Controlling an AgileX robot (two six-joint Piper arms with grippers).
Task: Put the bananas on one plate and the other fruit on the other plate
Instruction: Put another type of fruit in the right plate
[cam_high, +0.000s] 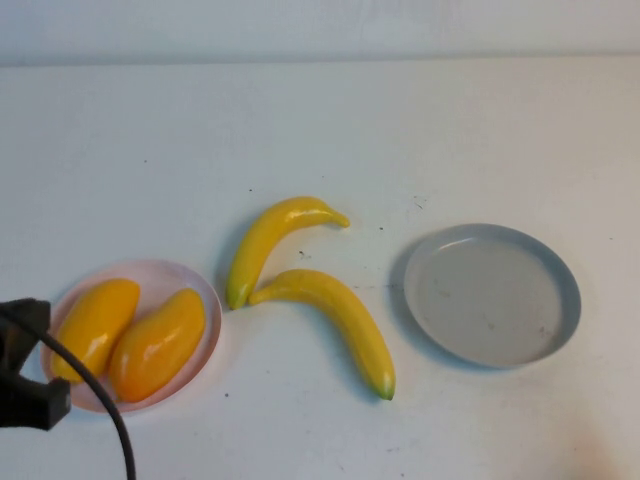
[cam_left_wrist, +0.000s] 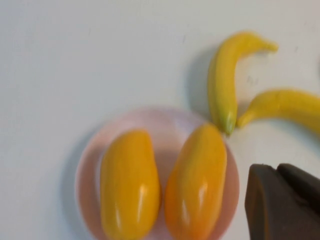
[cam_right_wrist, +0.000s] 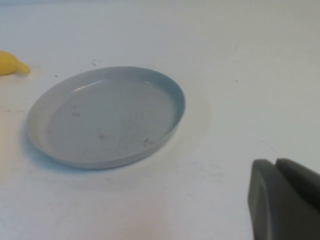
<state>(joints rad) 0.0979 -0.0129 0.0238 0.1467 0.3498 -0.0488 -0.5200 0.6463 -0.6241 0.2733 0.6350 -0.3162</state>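
Two orange-yellow mango-like fruits lie side by side on the pale pink plate at the left; they also show in the left wrist view. Two yellow bananas lie on the table between the plates. The grey plate at the right holds nothing and also shows in the right wrist view. My left gripper is shut and empty, above the table just beside the pink plate's rim. My right gripper is shut and empty, off to one side of the grey plate.
The white table runs back to a pale wall. My left arm with its black cable sits at the front left edge, partly over the pink plate. The right arm is out of the high view.
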